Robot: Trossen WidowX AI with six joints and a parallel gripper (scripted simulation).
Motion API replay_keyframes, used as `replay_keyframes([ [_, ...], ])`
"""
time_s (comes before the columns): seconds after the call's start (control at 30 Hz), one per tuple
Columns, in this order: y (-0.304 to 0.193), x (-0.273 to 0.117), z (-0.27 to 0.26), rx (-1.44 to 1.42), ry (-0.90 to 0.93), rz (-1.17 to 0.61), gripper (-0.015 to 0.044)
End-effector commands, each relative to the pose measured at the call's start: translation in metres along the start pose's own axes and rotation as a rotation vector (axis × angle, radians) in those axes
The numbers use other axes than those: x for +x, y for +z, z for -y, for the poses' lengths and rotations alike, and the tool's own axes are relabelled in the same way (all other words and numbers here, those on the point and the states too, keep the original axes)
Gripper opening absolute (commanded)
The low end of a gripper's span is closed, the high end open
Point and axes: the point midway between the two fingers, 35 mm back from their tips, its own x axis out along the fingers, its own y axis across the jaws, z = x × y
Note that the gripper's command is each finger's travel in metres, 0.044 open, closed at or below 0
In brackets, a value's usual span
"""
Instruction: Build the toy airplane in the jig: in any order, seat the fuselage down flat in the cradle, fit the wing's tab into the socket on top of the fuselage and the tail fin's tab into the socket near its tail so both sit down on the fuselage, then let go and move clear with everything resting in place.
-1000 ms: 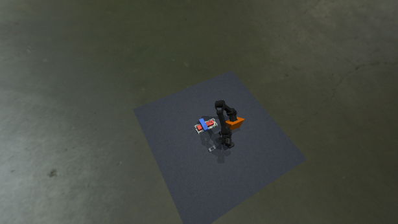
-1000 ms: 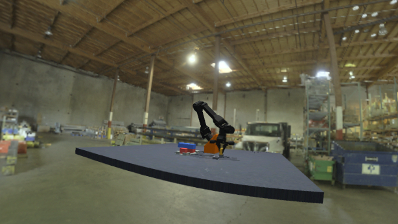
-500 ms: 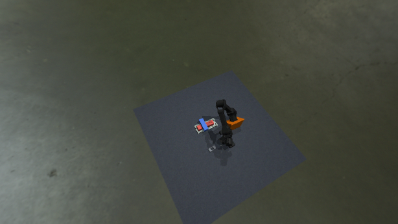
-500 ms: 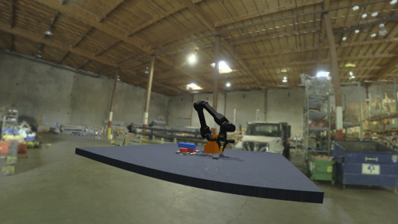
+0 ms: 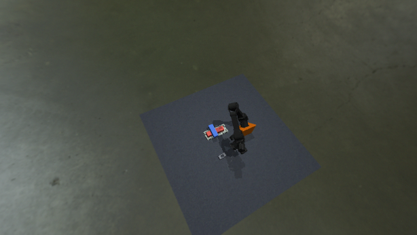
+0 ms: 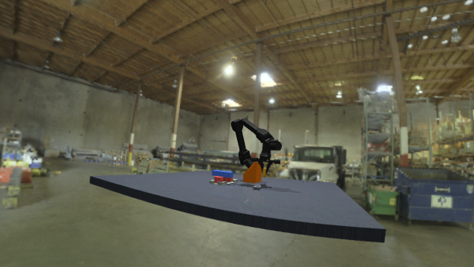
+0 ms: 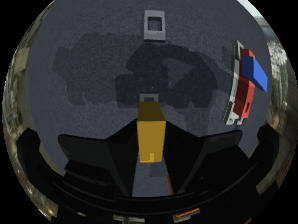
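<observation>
The red fuselage (image 5: pixel 221 129) (image 6: pixel 218 179) (image 7: pixel 243 95) lies along the pale cradle (image 7: pixel 231 100). The blue wing (image 5: pixel 213 130) (image 6: pixel 222 174) (image 7: pixel 255 74) lies across the top of the fuselage. Whether its tab is fully down cannot be told. The socket near the tail shows as a dark slot and nothing stands in it. My gripper (image 7: pixel 148 121) is shut on the yellow tail fin (image 6: pixel 265 170) (image 7: pixel 151 131) and holds it above the mat, off to the side of the cradle. The arm hides the fin in the top view.
A small grey holder (image 5: pixel 222 156) (image 7: pixel 154 34) with a square hole stands on the dark mat (image 5: pixel 176 119). A second grey holder (image 7: pixel 149 96) shows just beyond the fin in the wrist view. An orange block (image 5: pixel 248 129) (image 6: pixel 252 174) stands near the arm's base.
</observation>
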Motion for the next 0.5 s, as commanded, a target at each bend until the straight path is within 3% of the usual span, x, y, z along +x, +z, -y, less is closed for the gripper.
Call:
replay_keyframes([
  [0.0,0.001,-0.015,0.0,0.004,0.008,0.001,0.0],
  [0.47,-0.002,-0.059,0.002,0.025,0.014,0.0,0.0],
])
